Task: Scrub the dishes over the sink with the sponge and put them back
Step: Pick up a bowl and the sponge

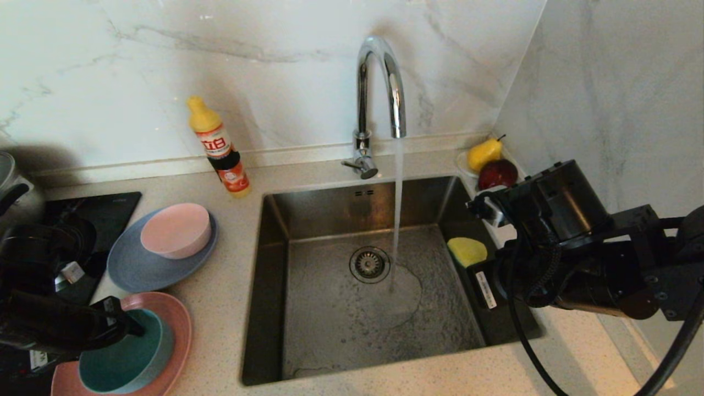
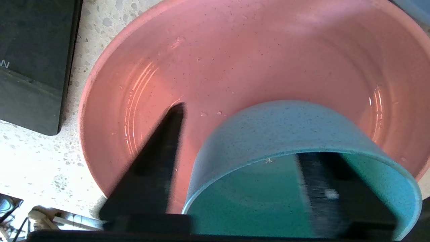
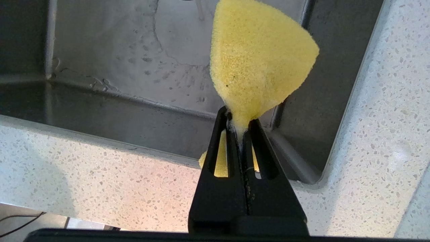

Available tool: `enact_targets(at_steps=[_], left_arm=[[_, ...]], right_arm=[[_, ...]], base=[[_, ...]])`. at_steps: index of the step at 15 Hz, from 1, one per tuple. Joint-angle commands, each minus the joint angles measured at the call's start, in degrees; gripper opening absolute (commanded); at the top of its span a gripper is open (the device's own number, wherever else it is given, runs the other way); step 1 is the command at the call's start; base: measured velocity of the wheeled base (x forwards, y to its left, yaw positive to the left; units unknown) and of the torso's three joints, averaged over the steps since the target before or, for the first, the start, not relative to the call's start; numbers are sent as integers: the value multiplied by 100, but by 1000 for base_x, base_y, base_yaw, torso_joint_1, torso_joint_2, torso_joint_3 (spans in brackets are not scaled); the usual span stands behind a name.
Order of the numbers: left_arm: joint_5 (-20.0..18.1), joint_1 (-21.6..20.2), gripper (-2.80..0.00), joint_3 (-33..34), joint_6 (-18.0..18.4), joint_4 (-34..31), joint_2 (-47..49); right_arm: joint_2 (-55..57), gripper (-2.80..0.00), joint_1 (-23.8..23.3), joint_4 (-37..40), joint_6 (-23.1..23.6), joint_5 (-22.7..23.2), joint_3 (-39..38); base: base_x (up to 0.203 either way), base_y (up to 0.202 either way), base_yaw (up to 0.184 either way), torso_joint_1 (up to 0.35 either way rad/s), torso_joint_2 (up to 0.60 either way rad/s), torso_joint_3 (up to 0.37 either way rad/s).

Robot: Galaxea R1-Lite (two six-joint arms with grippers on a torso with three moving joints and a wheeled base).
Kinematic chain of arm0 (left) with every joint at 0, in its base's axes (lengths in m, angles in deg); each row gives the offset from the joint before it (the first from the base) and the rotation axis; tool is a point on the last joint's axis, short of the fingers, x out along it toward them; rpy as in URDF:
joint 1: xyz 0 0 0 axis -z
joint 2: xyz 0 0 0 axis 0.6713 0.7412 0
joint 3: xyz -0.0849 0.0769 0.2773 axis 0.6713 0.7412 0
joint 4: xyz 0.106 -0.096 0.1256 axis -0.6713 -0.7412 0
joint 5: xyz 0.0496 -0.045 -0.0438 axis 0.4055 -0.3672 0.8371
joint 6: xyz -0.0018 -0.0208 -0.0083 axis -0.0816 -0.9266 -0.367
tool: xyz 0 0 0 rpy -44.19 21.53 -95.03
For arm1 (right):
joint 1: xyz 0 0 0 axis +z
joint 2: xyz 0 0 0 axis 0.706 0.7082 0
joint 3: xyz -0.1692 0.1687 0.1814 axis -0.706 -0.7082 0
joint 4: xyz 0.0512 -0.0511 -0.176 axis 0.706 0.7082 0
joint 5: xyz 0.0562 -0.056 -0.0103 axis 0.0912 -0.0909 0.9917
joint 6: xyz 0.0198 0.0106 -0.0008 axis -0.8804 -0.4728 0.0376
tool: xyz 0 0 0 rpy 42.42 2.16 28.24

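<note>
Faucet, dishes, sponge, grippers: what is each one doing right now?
Faucet: running into the sink.
Teal bowl: upright on the pink plate; left gripper straddles its wall, not closed.
Pale pink bowl: upright on the grey-blue plate.
Sponge: squashed in the shut right gripper, over the sink's edge.

The speckled beige surface (image 1: 231, 286) carries, at left, a grey-blue plate (image 1: 132, 269) and, lower left, a pink plate (image 1: 179, 324). A yellow bottle (image 1: 220, 148) stands upper left; a black cooktop (image 1: 110, 212) lies far left; a fruit dish (image 1: 462, 162) sits upper right.
</note>
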Motion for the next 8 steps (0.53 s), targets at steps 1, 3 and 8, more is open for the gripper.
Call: enact_targets(at_steps=[1,3,8], left_arm=[[18,-4,-280,31,4,-10,-50],[36,-4,-280,39,31,-10,-67],[28,-40,-280,30,83,-28,-269]], right_arm=[[-5,-280,3,13,-11,-15,9],[-4,-280,3,13,-11,-10,-7],[92,-280,3,13,-29,21,-17]], base=[[0,0,0,0,0,0],[0,0,0,0,0,0],[0,0,0,0,0,0]])
